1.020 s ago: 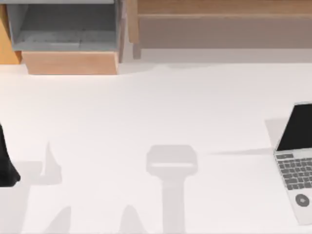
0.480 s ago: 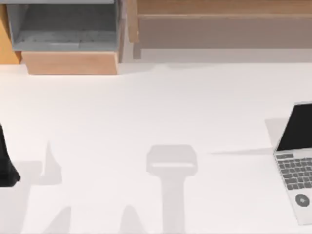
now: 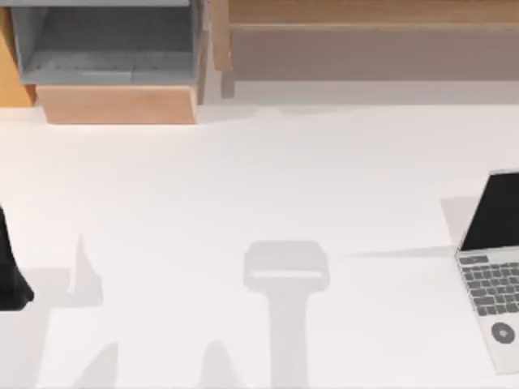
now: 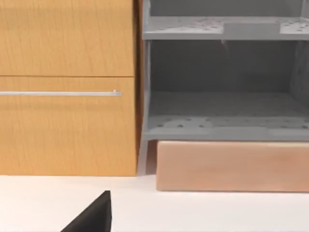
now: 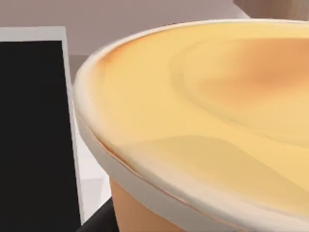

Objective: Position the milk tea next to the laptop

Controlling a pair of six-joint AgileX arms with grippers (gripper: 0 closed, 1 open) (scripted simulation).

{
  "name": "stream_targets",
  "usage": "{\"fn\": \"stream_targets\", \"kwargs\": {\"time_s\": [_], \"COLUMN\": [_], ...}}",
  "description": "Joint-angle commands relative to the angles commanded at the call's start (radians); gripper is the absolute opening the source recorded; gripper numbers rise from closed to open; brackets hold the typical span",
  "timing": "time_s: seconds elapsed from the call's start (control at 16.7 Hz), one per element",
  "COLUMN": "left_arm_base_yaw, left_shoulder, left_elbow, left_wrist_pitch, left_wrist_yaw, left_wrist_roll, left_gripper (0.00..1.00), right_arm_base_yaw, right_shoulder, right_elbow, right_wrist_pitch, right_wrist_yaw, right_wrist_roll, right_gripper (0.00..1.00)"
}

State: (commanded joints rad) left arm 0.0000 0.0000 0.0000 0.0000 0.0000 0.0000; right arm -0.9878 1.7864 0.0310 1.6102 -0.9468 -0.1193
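Left gripper [image 3: 11,279]: dark shape at the table's left edge, parked; cannot tell how its fingers stand. No shift from half a second ago; its black tip [image 4: 94,217] sits low in its own wrist view above the white table [image 3: 259,186].

Beyond the left gripper: wooden cabinet [image 4: 67,87] with a thin metal handle [image 4: 60,93], then a grey shelf unit [image 4: 224,82] on a pale wood base [image 4: 231,166]. Both shelf compartments look bare.

Well to the right of the left gripper, at the table's right edge: the laptop [image 3: 495,267], lid up, black screen, grey keyboard. Unmoved.

Right gripper: cannot tell where it is or whether it grips. Its wrist view shows the milk tea [image 5: 207,121], cream-rimmed cup full of tan liquid, very close to the camera, with the laptop screen just beside it.
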Motion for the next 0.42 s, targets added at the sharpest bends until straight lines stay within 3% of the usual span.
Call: {"fn": "stream_targets", "kwargs": {"time_s": [0.12,0.42], "left_arm_base_yaw": [0.000,0.000], "left_shoulder": [0.000,0.000], "left_elbow": [0.000,0.000], "left_wrist_pitch": [0.000,0.000], "left_wrist_yaw": [0.000,0.000], "left_wrist_roll": [0.000,0.000], "left_gripper": [1.00,1.00], "right_arm_base_yaw": [0.000,0.000], "right_shoulder": [0.000,0.000], "right_elbow": [0.000,0.000], "right_wrist_pitch": [0.000,0.000], "right_wrist_yaw": [0.000,0.000], "right_wrist_roll": [0.000,0.000], "right_gripper": [1.00,1.00]}}
